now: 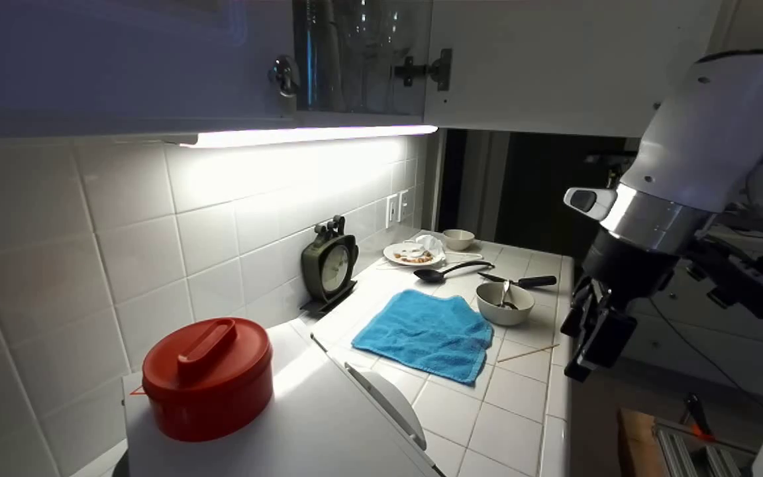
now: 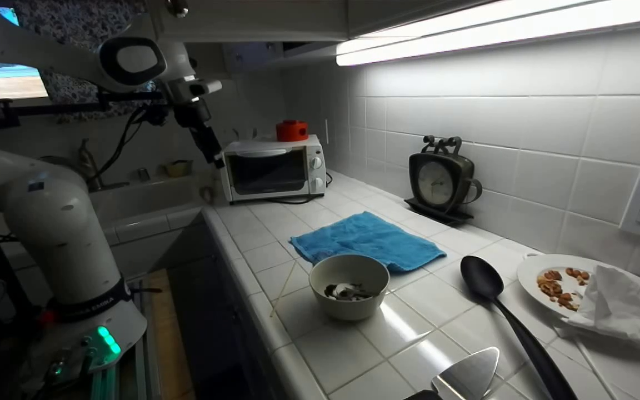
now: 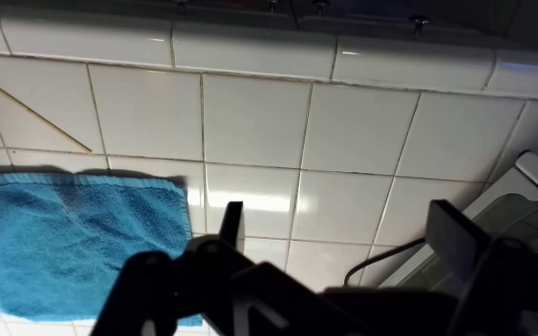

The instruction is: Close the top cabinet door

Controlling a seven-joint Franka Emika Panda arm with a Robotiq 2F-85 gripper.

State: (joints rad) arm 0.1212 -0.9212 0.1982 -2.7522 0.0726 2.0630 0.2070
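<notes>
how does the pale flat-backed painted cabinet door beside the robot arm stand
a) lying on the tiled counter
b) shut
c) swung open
c: in an exterior view the pale flat-backed painted cabinet door stands out on its dark metal hinge, with the cabinet's dark interior showing.

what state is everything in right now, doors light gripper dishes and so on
Top cabinet door: open, swung out
Neighbouring door: looks shut
Gripper: open, holding nothing
Light strip: on
Oven door: looks shut
Red pot: lid on
Blue towel: spread out, wrinkled
Plate: holding nuts and a crumpled napkin
Bowl by the towel: upright, not empty
Bowl beyond the plate: upright, contents unclear
</notes>
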